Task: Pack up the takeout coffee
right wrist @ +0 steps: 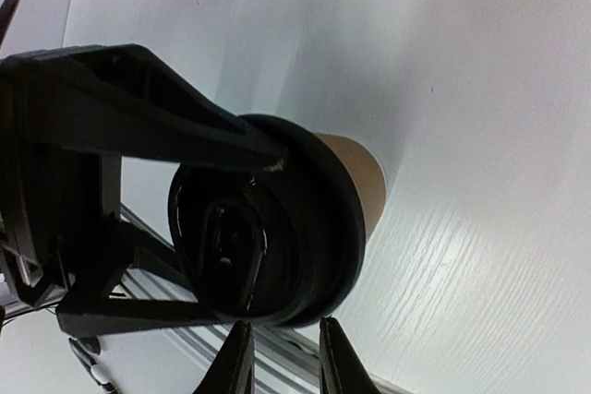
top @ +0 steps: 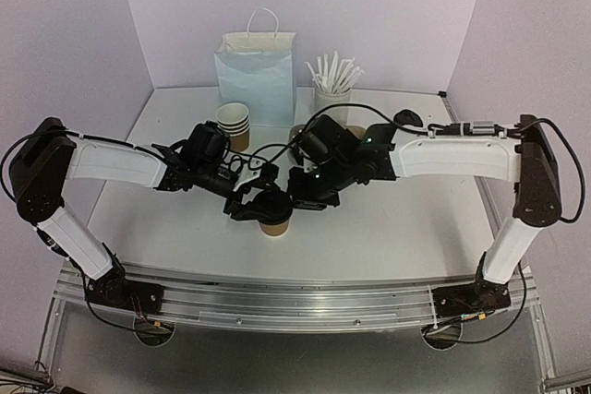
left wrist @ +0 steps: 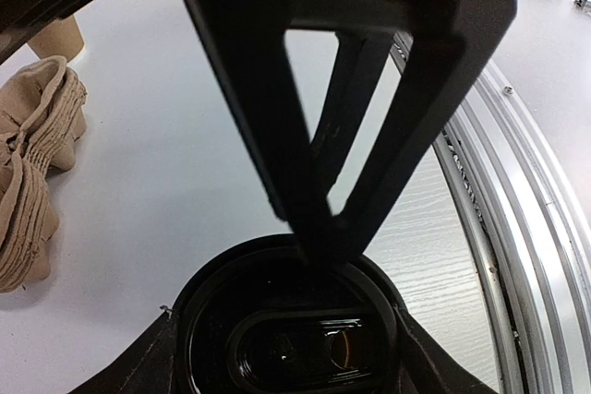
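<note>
A brown paper cup (top: 275, 226) stands on the table near the front, with a round black lid (top: 270, 202) on its top. My left gripper (top: 261, 206) reaches in from the left and is shut on the lid (left wrist: 286, 320), one finger on each side of its rim. My right gripper (top: 301, 197) comes from the right, its tips at the lid's edge. In the right wrist view the lid (right wrist: 305, 228) covers the cup (right wrist: 355, 168), and the right gripper (right wrist: 288, 357) shows a narrow empty gap. The tan carrier (left wrist: 32, 163) lies behind the cup.
A stack of brown cups (top: 235, 123) stands behind the left arm, and a white handled bag (top: 256, 71) at the back. Beside it stands a white cup of white sticks (top: 332, 89). Another black lid (top: 406, 118) lies at the back right. The metal rail (top: 277, 297) runs along the front edge.
</note>
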